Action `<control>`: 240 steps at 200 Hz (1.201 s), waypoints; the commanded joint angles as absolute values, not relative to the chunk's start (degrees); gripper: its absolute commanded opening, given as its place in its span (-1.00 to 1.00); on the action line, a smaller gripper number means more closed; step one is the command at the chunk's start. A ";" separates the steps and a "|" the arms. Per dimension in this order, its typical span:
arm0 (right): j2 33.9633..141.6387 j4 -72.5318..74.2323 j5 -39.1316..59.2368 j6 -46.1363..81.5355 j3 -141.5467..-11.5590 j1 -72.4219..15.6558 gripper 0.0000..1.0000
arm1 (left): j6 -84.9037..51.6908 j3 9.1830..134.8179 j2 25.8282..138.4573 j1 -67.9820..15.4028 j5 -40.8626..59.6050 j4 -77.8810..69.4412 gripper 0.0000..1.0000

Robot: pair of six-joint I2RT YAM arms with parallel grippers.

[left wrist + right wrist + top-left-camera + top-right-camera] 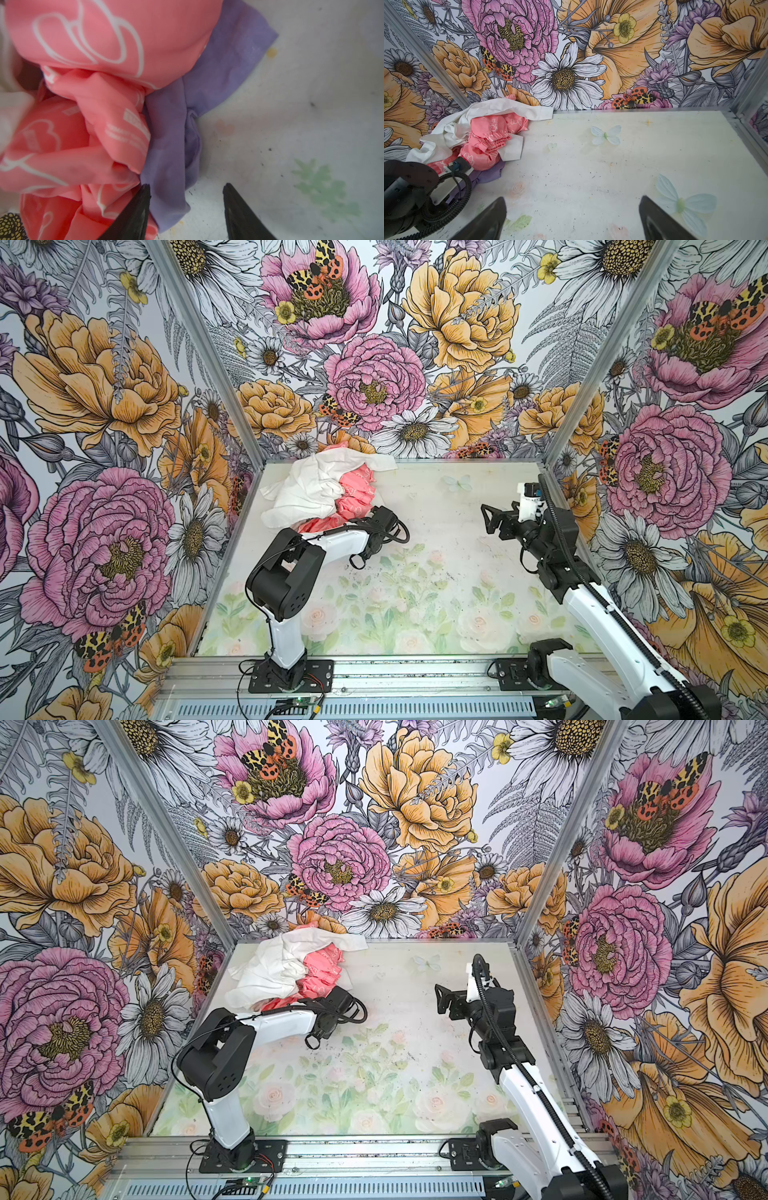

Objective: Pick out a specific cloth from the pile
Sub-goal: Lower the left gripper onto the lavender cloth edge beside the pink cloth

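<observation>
My left gripper (186, 187) spread astride the cloth (172, 145), not pinching it, at the pile (307, 489) left of centre in both top views, my right gripper (487, 519) released, centre-right

My left arm (332, 540) and right arm (590, 614): white shells, black joints; ribbed black hose (483, 990) along the right; left gripper (187, 184) fingers (133, 214) black, pointed.
</observation>
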State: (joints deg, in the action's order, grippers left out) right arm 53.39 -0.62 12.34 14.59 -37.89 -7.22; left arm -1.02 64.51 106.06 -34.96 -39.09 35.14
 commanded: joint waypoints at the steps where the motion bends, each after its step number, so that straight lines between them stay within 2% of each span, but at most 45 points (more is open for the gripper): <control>1: 53.46 0.08 13.19 15.29 -39.62 -7.56 0.99 | -0.12 65.92 107.02 -33.99 -41.35 35.43 0.13; 23: 53.36 0.00 13.10 15.29 -39.55 -7.56 0.99 | 0.09 66.26 107.58 -33.36 -41.85 35.43 0.01; 45: 53.28 0.00 13.06 15.20 -39.40 -7.53 0.99 | 0.39 66.30 107.82 -32.72 -42.45 35.39 -0.03; 70: 53.22 0.00 13.01 15.12 -39.37 -7.56 0.99 | 0.53 66.40 108.25 -32.26 -42.72 35.33 -0.22; 128: 52.80 -0.09 12.91 15.07 -39.29 -7.55 0.99 | 0.66 67.11 107.62 -31.99 -42.83 35.24 -1.00; 240: 52.18 -0.36 13.43 15.12 -39.20 -7.56 0.99 | 1.05 67.54 94.18 -30.48 -35.17 34.58 -1.00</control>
State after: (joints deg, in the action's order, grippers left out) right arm 53.25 -0.64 12.38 14.59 -37.89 -7.22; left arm 0.62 65.80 97.32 -31.46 -38.72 35.55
